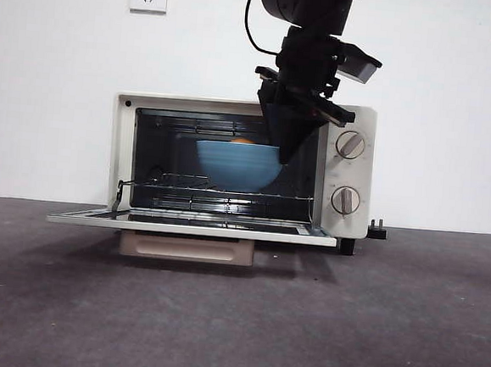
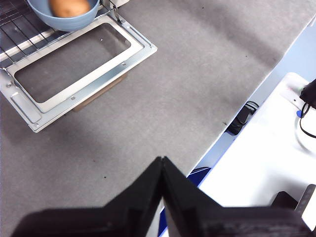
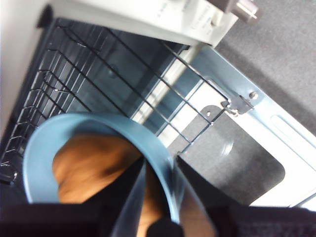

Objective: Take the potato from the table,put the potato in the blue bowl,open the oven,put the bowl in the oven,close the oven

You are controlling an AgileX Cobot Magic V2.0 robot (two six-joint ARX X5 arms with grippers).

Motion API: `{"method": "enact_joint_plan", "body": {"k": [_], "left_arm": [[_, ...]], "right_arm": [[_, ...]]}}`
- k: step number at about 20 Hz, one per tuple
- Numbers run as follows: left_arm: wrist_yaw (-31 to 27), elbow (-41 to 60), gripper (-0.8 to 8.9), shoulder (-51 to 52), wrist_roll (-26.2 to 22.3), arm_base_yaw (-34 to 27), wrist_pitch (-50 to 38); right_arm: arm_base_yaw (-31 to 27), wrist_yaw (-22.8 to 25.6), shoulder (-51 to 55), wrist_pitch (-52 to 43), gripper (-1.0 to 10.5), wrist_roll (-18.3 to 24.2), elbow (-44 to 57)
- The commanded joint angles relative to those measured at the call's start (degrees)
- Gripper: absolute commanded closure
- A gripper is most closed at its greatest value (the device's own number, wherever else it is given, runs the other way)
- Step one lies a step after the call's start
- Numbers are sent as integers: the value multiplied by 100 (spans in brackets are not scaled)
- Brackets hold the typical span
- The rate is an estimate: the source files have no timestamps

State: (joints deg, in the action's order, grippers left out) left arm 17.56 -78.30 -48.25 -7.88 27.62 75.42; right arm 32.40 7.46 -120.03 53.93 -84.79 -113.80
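Bowl rim between part-open jaws of right gripper (image 3: 160,197); blue bowl (image 1: 237,164) with potato (image 3: 94,168) resting on rack inside open oven (image 1: 353,171). Left gripper (image 2: 162,165) closed, empty. Risk: bowl tipped, potato rolled out, if rim bumped.

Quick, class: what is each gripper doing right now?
Left gripper: jaws shut, holding nothing, above the table.
Right gripper: jaws part open at the rim of the blue bowl, with the potato inside, at the open oven.
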Motion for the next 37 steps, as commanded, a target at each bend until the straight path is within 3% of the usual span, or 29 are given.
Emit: {"method": "enact_joint_plan", "body": {"k": [1,8,16,19,20,21,28,33,37], "left_arm": [[20,26,819,26,37,7,-2],[20,26,819,26,39,7,-2],[17,26,819,26,39,7,-2],[13,26,819,26,37,7,-2],[9,26,819,24,37,7,-2],[-22,26,819,24,37,7,-2],[-586,26,819,-68,243,7,-2],[-660,26,818,-424,382,2,-4],[-828,79,820,-957,363,-94,-295]], "right_arm": [[28,7,-46,2,849,66,-142],[26,184,-46,577,849,291,-431],[26,199,-46,691,851,1521,-1025],[44,201,-46,953,859,2376,-1414],[81,205,-46,1084,907,2721,-1580],[120,249,-39,1211,966,3195,-1786],[527,752,50,2509,958,7086,-3552],[732,540,859,2509,958,7777,-3440],[970,562,1937,2509,958,8220,-2662]]}}
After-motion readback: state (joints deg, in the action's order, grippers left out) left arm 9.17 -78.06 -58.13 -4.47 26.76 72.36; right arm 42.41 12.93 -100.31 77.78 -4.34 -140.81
